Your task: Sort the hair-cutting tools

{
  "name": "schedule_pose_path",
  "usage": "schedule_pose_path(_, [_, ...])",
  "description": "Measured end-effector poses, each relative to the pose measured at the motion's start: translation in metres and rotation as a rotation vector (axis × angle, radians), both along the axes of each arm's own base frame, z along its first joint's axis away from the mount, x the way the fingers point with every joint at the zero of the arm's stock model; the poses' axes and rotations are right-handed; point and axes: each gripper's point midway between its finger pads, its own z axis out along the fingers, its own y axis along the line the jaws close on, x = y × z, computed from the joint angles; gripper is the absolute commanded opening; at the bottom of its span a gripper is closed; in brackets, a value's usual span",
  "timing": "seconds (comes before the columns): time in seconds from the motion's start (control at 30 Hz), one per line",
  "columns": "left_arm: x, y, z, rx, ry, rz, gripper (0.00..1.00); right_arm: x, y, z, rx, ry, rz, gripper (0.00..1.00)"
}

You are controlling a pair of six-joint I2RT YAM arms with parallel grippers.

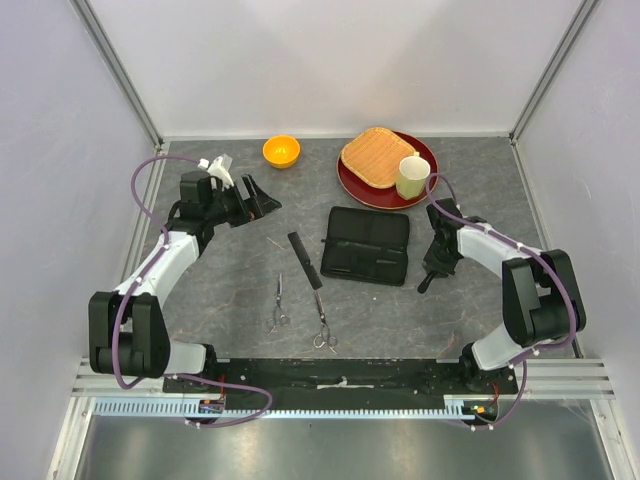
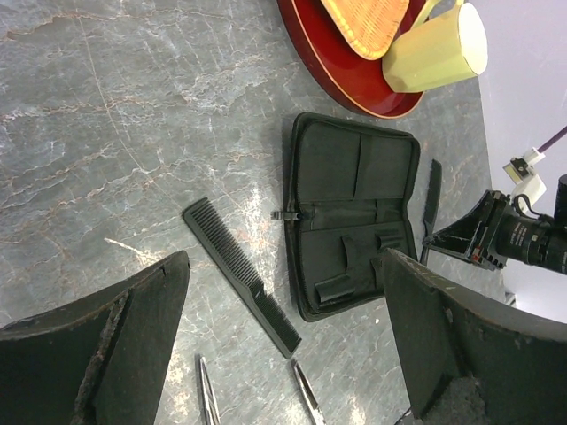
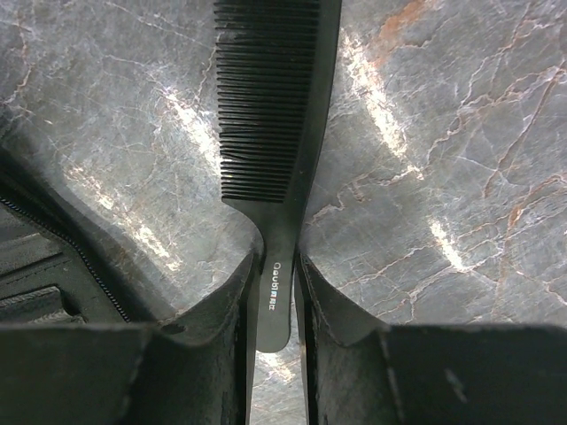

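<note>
My right gripper [image 1: 437, 258] is shut on the handle of the shorter black handled comb [image 3: 270, 133], just right of the open black zip case [image 1: 366, 245], low over the table. The comb's teeth point away from the fingers [image 3: 226, 301]. My left gripper [image 1: 262, 200] is open and empty at the far left, above the table. The long straight black comb [image 1: 306, 260] lies left of the case and also shows in the left wrist view [image 2: 241, 276]. Two silver scissors [image 1: 279, 304] [image 1: 322, 325] lie nearer the front; only their tips [image 2: 306, 394] show in the left wrist view.
An orange bowl [image 1: 281, 151] stands at the back. A red plate [image 1: 352, 185] at the back right holds a woven tray [image 1: 378, 157] and a pale green cup [image 1: 412, 177]. White walls enclose the left, back and right of the table.
</note>
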Motion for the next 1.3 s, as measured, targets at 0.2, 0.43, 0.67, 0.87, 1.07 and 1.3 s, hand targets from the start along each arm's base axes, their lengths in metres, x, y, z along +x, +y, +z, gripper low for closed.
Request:
schedule_pose_path(0.2, [-0.002, -0.002, 0.001, -0.008, 0.0, -0.014, 0.96, 0.0, -0.001, 0.0, 0.001, -0.016, -0.015, 0.22])
schedule_pose_path(0.43, [-0.003, -0.003, 0.0, -0.012, 0.0, -0.021, 0.96, 0.0, -0.001, 0.001, 0.002, -0.035, -0.029, 0.22])
schedule_pose_path(0.67, [-0.01, -0.01, -0.006, -0.02, 0.019, -0.048, 0.96, -0.001, -0.004, 0.005, -0.005, -0.051, -0.044, 0.24])
schedule_pose_path(0.87, [-0.016, -0.017, -0.012, -0.019, 0.033, -0.069, 0.96, 0.004, -0.004, 0.022, -0.002, -0.094, -0.054, 0.24])
schedule_pose_path(1.07, [-0.021, -0.033, -0.009, -0.025, 0.011, -0.118, 0.96, 0.021, 0.004, 0.053, 0.048, -0.187, -0.057, 0.23])
schedule_pose_path(1.3, [-0.038, -0.074, 0.002, -0.07, -0.028, -0.237, 0.97, 0.041, 0.034, 0.095, 0.205, -0.284, -0.051, 0.22])
